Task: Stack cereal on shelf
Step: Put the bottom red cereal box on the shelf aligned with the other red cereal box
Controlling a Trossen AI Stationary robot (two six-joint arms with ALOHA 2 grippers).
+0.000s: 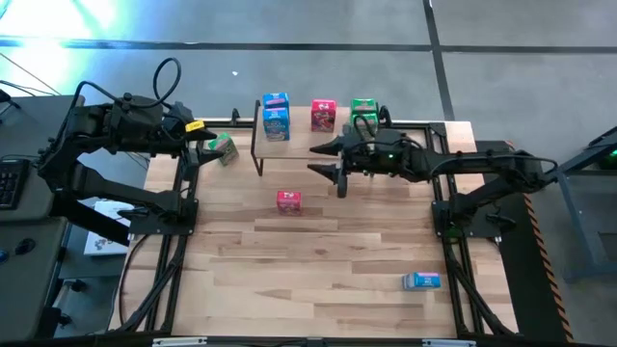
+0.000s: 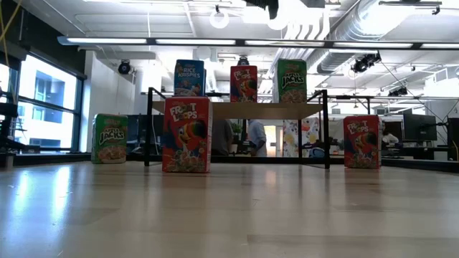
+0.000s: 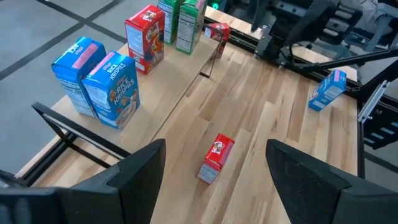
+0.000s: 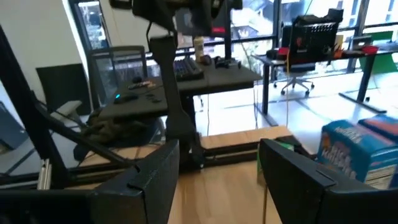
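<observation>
left arm: reaches in from the left, left gripper [image 1: 198,136] near the shelf's left end, jaws apart, empty
right arm: stretched over the shelf [image 1: 299,146], right gripper [image 1: 328,159] jaws apart, empty
shelf boxes: blue Rice Krispies [image 1: 276,117], red box [image 1: 323,116], green box [image 1: 364,111], upright in a row
bench [image 1: 318,270]: red Froot Loops box [image 1: 288,201] upright; blue box [image 1: 421,280] upright

Overhead, slanting down on the whole table [image 1: 318,241], both arms and the shelf [image 1: 308,130] at its far edge. Low, at tabletop height, level across the planks toward the shelf [image 2: 237,110] and the room behind, a red box [image 2: 186,135] close in front. From the left wrist, downward along the shelf [image 3: 180,74] toward the far arm. From the right wrist, well above the tabletop, out toward desks and windows. Same lone red box [image 1: 288,200] [image 3: 216,158] shared by overhead, low and left wrist.
</observation>
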